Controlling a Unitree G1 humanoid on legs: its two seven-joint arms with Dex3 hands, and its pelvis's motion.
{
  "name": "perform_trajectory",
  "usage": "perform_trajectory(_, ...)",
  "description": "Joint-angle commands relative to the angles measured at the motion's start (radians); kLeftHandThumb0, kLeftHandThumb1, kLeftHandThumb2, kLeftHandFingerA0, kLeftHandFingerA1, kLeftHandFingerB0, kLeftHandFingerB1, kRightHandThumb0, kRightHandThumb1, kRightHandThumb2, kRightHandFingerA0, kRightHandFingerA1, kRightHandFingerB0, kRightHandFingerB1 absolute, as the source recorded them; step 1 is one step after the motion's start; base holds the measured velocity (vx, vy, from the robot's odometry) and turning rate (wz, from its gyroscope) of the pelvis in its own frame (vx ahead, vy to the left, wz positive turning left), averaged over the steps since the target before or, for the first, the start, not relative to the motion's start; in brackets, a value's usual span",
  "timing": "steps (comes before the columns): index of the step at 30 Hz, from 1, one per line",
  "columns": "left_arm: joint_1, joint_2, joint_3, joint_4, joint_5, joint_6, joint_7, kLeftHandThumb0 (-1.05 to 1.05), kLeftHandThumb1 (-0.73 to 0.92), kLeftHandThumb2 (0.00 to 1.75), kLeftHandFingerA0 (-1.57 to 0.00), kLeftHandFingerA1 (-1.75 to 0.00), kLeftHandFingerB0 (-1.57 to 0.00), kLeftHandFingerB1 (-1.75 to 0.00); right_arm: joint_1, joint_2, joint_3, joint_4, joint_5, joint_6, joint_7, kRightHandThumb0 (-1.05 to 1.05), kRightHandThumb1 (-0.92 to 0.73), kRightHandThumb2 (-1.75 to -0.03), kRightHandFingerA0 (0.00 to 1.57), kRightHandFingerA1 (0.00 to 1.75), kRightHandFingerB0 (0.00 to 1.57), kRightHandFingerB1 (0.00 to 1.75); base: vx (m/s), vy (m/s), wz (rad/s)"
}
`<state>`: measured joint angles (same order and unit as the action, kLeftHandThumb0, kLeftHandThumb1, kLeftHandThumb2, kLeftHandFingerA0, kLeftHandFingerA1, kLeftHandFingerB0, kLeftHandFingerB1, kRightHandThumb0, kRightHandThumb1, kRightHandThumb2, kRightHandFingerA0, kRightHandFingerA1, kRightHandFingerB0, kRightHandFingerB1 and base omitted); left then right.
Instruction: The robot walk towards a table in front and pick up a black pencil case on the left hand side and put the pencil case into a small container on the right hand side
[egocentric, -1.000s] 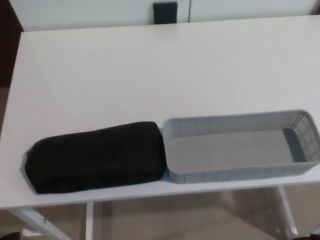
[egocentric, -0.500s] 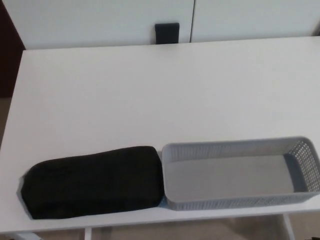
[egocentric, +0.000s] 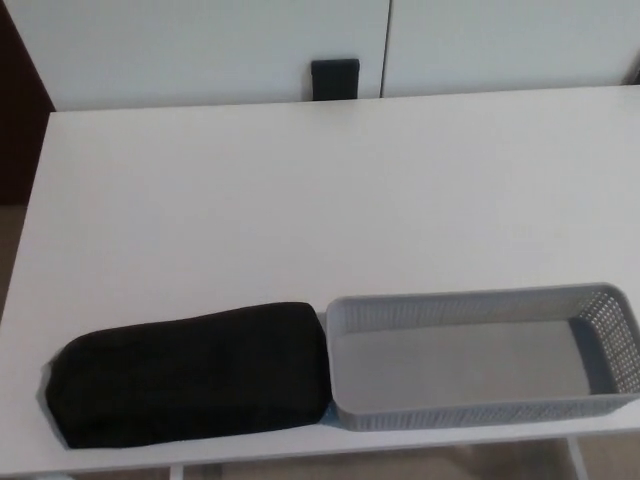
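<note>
A black pencil case (egocentric: 190, 372) lies flat on the white table (egocentric: 300, 200) near its front edge, at the left. Its right end touches the left wall of a shallow grey mesh container (egocentric: 478, 400), which sits along the front edge at the right with nothing inside. Neither of my hands shows in the head view.
Behind the table stands a white wall or cabinet front with a small black fitting (egocentric: 334, 78) at its middle. A dark strip (egocentric: 18, 110) runs down the far left. The table's front edge lies close to the picture's bottom.
The whole picture has shifted downward, so the table, the case and the container sit lower in frame: the camera has moved. The case and the container keep the same places relative to each other.
</note>
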<state>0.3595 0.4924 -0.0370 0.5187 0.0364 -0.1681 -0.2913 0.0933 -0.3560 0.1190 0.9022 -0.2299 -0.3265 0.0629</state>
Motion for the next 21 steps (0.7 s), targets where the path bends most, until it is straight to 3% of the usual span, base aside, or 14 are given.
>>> perform_trajectory(1, 0.116, 0.033, -0.046, -0.166, 0.056, -0.009, -0.040, -0.26, 0.54, 0.58, -0.38, -0.40, -0.30, -0.32, 0.005, -0.007, -0.009, 0.016, 0.004, -0.013, -0.005, -0.39, -0.60, -0.58, 0.59, 0.41, 0.54, 0.39, 0.00, 0.000, 0.00)
perform_trajectory(8, 0.396, 0.106, 0.006, -0.442, -0.028, -0.061, -0.148, -0.26, 0.53, 0.56, -0.40, -0.39, -0.27, -0.31, 0.025, -0.015, -0.020, 0.020, 0.014, -0.035, 0.006, -0.39, -0.61, -0.58, 0.57, 0.41, 0.53, 0.39, 0.00, 0.000, 0.00)
perform_trajectory(9, 0.450, 0.126, 0.021, -0.476, -0.067, -0.099, -0.191, -0.22, 0.36, 0.82, -0.30, -0.56, -0.13, -0.46, 0.022, -0.014, -0.022, 0.023, 0.015, -0.031, 0.005, -0.37, -0.61, -0.58, 0.57, 0.40, 0.53, 0.38, 0.00, 0.000, 0.00)
perform_trajectory(10, 0.491, 0.144, 0.033, -0.507, -0.089, -0.120, -0.221, -0.30, 0.53, 0.56, -0.39, -0.38, -0.25, -0.31, 0.020, -0.013, -0.024, 0.027, 0.014, -0.030, 0.003, -0.37, -0.61, -0.58, 0.57, 0.40, 0.53, 0.38, 0.00, 0.000, 0.00)
perform_trajectory(14, 0.626, 0.249, 0.090, -0.639, -0.227, -0.202, -0.404, -0.53, 0.45, 0.70, -0.29, -0.44, -0.19, -0.37, 0.016, -0.014, -0.032, 0.031, 0.019, -0.023, 0.008, -0.39, -0.61, -0.58, 0.58, 0.41, 0.54, 0.38, 0.00, 0.000, 0.00)
perform_trajectory(16, 0.690, 0.304, 0.144, -0.742, -0.355, -0.235, -0.522, -0.54, 0.44, 0.70, -0.31, -0.45, -0.20, -0.39, 0.016, -0.007, -0.041, 0.040, 0.031, -0.022, 0.010, -0.38, -0.60, -0.58, 0.58, 0.41, 0.55, 0.39, 0.00, 0.000, 0.00)
perform_trajectory(17, 0.711, 0.315, 0.165, -0.776, -0.385, -0.240, -0.545, -0.48, 0.51, 0.56, -0.39, -0.37, -0.27, -0.31, 0.017, -0.006, -0.040, 0.042, 0.029, -0.023, 0.007, -0.38, -0.60, -0.58, 0.59, 0.41, 0.55, 0.39, 0.00, 0.000, 0.00)
perform_trajectory(20, 0.821, 0.322, 0.308, -0.983, -0.588, -0.265, -0.638, -0.39, 0.48, 0.55, -0.40, -0.37, -0.27, -0.30, 0.013, -0.005, -0.035, 0.055, 0.021, -0.022, 0.000, -0.38, -0.60, -0.58, 0.60, 0.41, 0.55, 0.39, 0.00, 0.000, 0.00)
perform_trajectory(21, 0.852, 0.312, 0.359, -1.050, -0.664, -0.277, -0.667, -0.43, 0.41, 0.63, -0.35, -0.42, -0.21, -0.36, 0.011, -0.006, -0.035, 0.059, 0.021, -0.023, 0.000, -0.37, -0.60, -0.58, 0.60, 0.41, 0.54, 0.39, 0.00, 0.000, 0.00)
